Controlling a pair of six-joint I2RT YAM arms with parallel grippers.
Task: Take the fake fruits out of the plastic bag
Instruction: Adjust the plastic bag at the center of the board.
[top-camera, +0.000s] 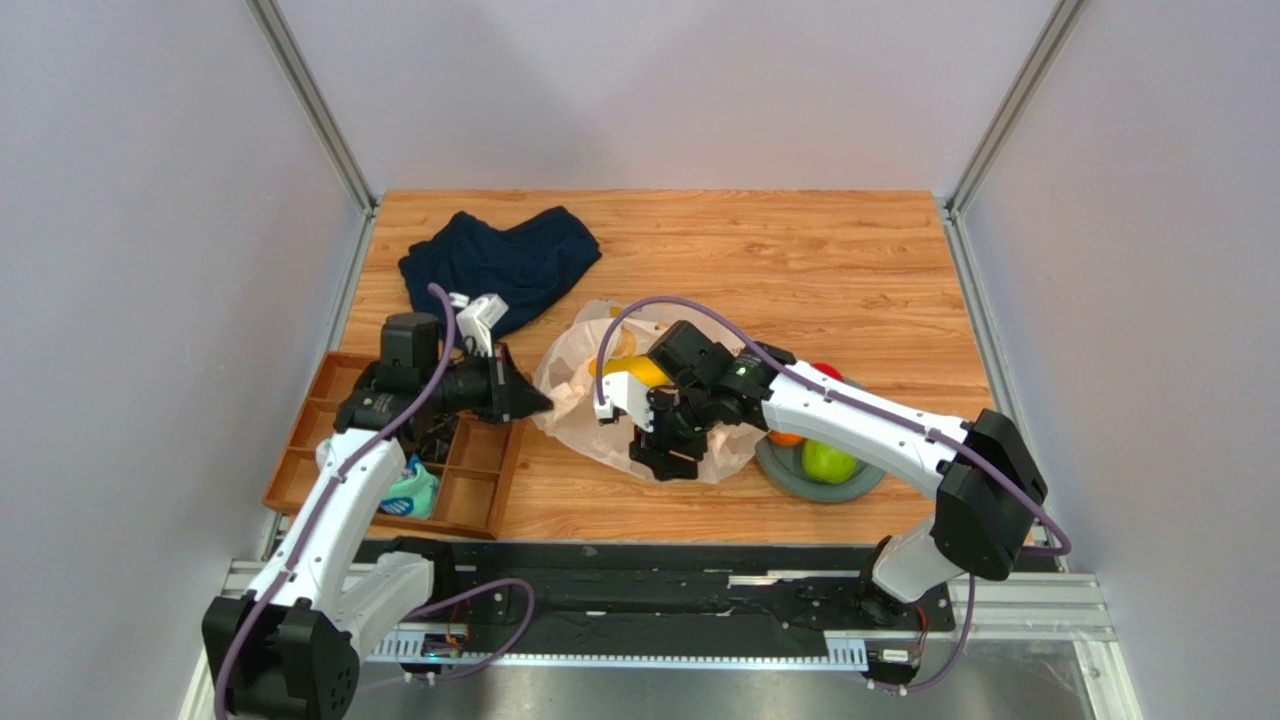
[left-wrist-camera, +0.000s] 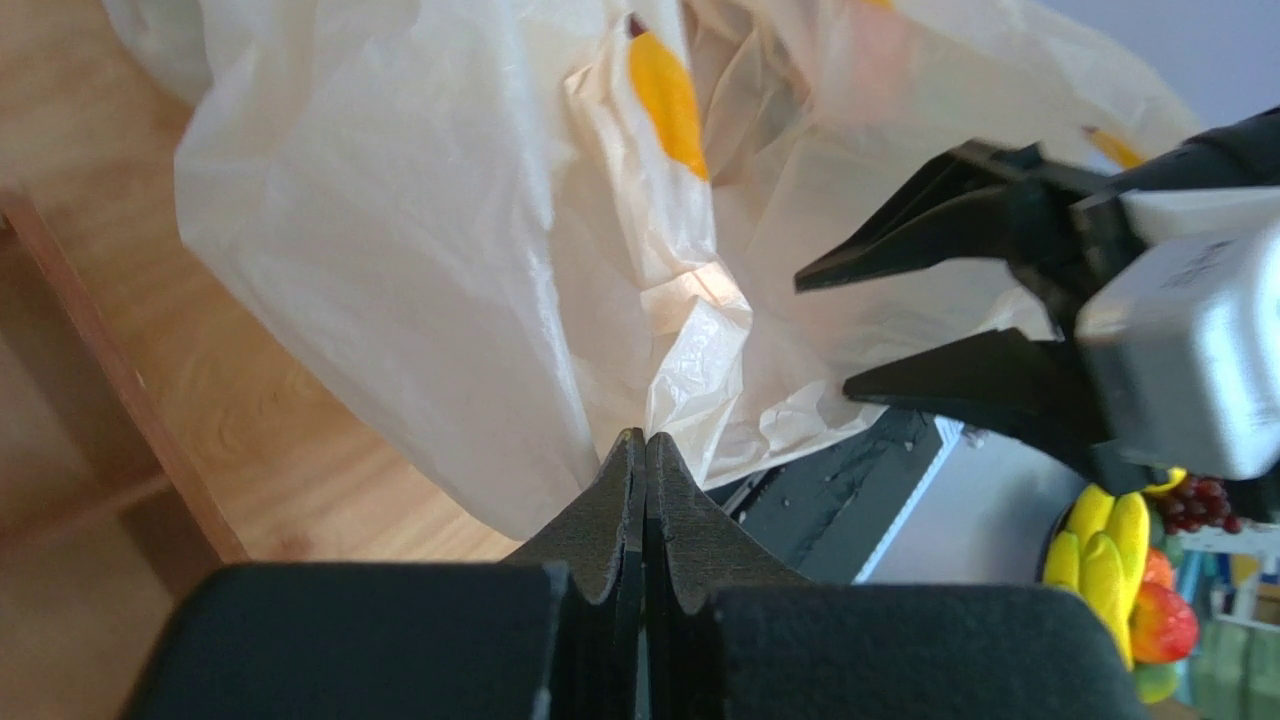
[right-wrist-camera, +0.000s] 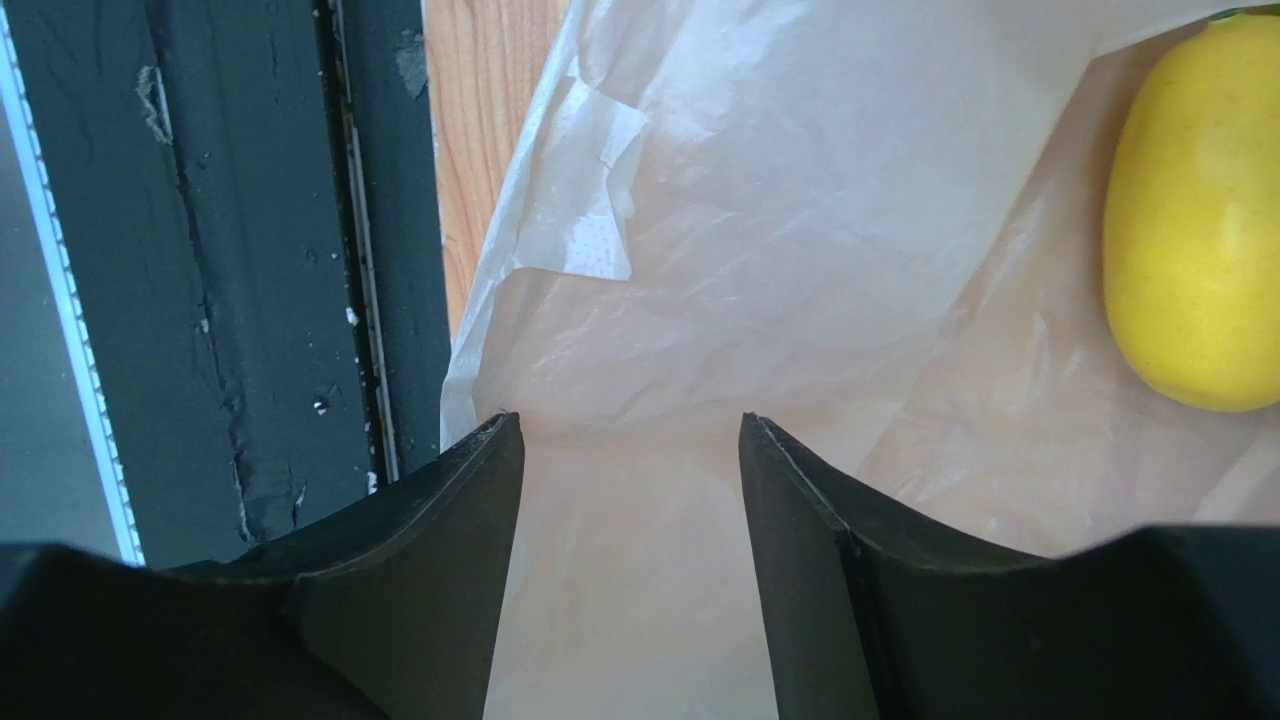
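The plastic bag (top-camera: 601, 402) lies crumpled mid-table, with a yellow fruit (top-camera: 637, 369) showing inside it. My left gripper (top-camera: 537, 399) is shut on the bag's left edge; in the left wrist view the film (left-wrist-camera: 451, 225) runs right into the closed tips of the left gripper (left-wrist-camera: 645, 438). My right gripper (top-camera: 670, 455) is open over the bag's near side. In the right wrist view the right gripper (right-wrist-camera: 628, 428) has its jaws spread above the bag film (right-wrist-camera: 781, 270), and the yellow fruit (right-wrist-camera: 1195, 225) lies inside at upper right. The left wrist view also shows the open right gripper (left-wrist-camera: 822, 338).
A grey bowl (top-camera: 781, 477) at the right holds a green apple (top-camera: 831, 461), an orange (top-camera: 783, 438) and a red fruit (top-camera: 827, 371). A brown divided tray (top-camera: 323, 393) at the left holds rolled teal socks (top-camera: 409, 489). A dark navy cloth (top-camera: 504, 255) lies at the back.
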